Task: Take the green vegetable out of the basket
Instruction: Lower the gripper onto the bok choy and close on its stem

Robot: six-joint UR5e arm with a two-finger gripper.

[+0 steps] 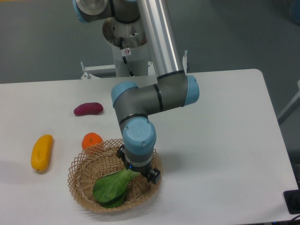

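Note:
The green vegetable (111,186) lies in the front half of the tan wicker basket (76,180), with its dark leaves pointing to the front left. Its stem end runs under my gripper (139,172). The gripper points straight down into the right half of the basket, right at the stem end. The blue wrist joint above hides most of the fingers, but they are open, not closed on the vegetable. Black finger parts show on both sides of the wrist.
An orange round fruit (92,140) sits against the basket's back left rim. A yellow oblong fruit (41,152) lies to the left on the white table. A purple sweet potato (88,108) lies further back. The arm's base stands behind the table's far edge.

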